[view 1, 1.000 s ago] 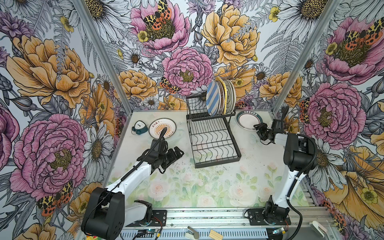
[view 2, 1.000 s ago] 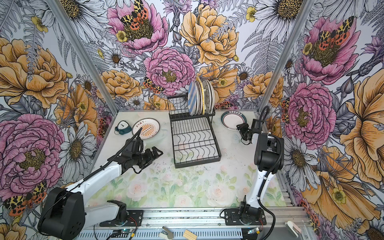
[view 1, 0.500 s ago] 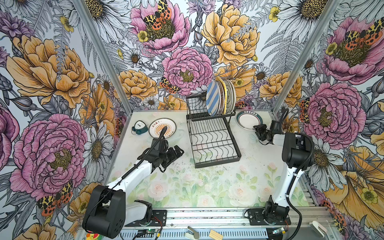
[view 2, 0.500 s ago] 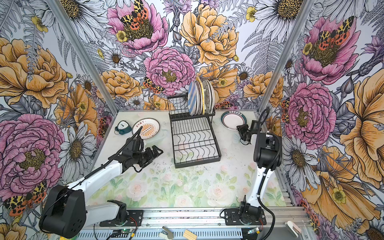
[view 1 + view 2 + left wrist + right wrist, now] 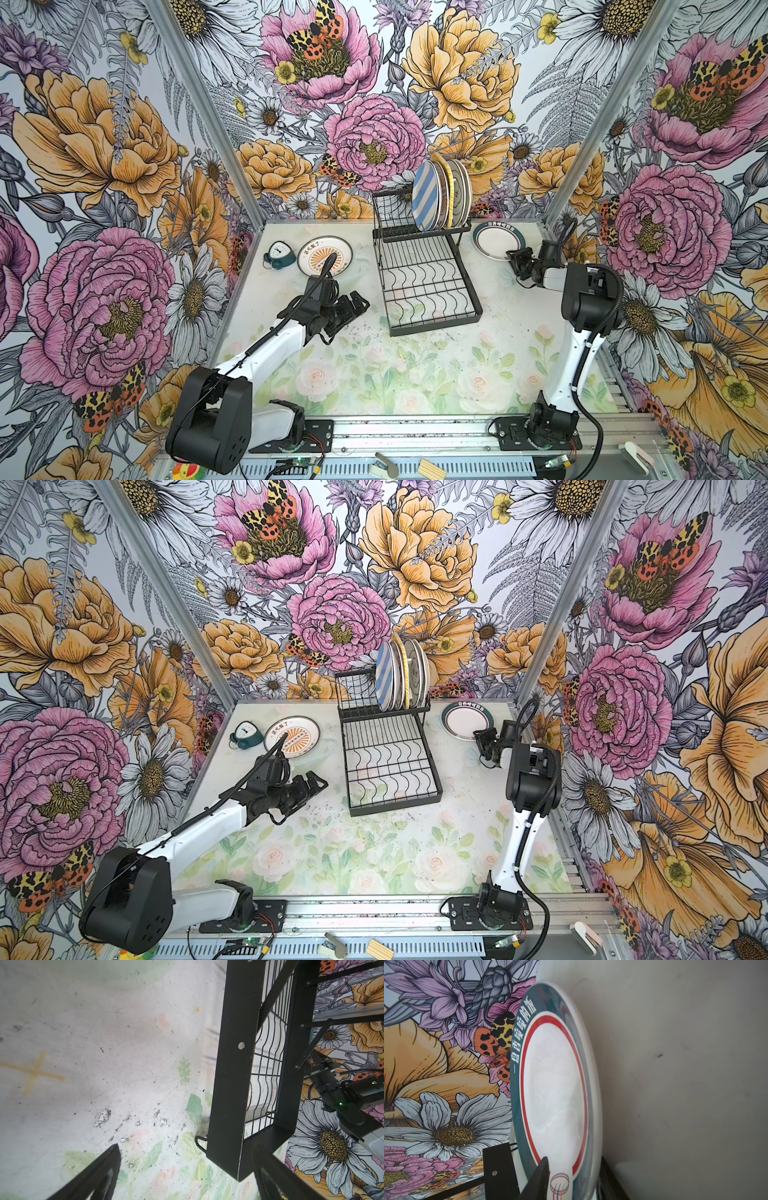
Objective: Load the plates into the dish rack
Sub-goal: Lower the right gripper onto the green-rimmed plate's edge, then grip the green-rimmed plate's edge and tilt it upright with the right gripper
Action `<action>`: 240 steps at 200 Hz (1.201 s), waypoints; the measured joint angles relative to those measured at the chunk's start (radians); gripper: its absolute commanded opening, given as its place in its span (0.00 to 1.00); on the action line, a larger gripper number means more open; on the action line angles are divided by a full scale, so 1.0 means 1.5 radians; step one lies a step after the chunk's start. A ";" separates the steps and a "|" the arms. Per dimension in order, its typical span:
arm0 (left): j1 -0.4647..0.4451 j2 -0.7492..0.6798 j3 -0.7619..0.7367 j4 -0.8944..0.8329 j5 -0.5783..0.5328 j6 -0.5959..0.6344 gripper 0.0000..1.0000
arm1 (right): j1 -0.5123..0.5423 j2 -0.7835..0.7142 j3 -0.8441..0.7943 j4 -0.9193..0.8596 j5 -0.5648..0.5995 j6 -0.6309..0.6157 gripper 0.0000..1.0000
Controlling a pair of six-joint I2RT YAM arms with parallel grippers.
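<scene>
**Top views:** the dish rack point(image 5: 436, 329) point(image 5: 395, 807) sits mid-frame toward the back of the table point(image 5: 415, 374). A row of racked plates point(image 5: 446, 195) point(image 5: 409, 675) stands on edge on its raised upper shelf, with the blue-striped plate point(image 5: 424, 195) at the left end.
- Two plates lie flat on the table. The sunburst plate point(image 5: 309, 259) point(image 5: 302, 741) is left of the rack, just beside the teal alarm clock point(image 5: 279, 253).
- The teal-ringed plate point(image 5: 496, 240) point(image 5: 465, 720) is right of the rack, at the upper right of the table.
- The right gripper point(image 5: 517, 259) point(image 5: 484, 739) is at that plate's near rim, in contact with it.
- The left gripper point(image 5: 351, 313) point(image 5: 309, 791) hovers left of the rack's front corner, jaws spread wide and empty.

**Left wrist:** the left gripper point(image 5: 187, 1178) has its fingers point(image 5: 99, 1172) far apart with nothing between them, over stained table. The rack's side wall and front corner are just beside one finger.

**Right wrist:** the teal-ringed plate point(image 5: 554, 1088) fills the view: teal band with white characters, red inner ring. The right gripper point(image 5: 574, 1169) straddles the rim, one finger on the plate's face and the other beneath it. I can't tell whether it's actually pinched tight.
</scene>
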 measured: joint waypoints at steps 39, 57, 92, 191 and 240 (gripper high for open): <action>-0.005 0.000 0.001 0.002 -0.008 -0.010 0.99 | 0.000 0.018 0.011 0.015 -0.003 0.016 0.26; -0.008 0.002 0.001 0.003 -0.009 -0.014 0.99 | 0.000 0.024 0.011 0.027 -0.003 0.022 0.18; -0.010 0.008 0.001 0.009 -0.011 -0.018 0.99 | -0.001 0.033 0.013 0.044 -0.006 0.044 0.02; -0.011 0.009 0.010 0.013 -0.011 -0.017 0.99 | -0.002 -0.001 -0.030 0.041 -0.008 0.054 0.00; -0.019 0.007 0.010 0.012 -0.006 -0.014 0.99 | -0.012 -0.127 -0.137 0.025 -0.022 0.047 0.00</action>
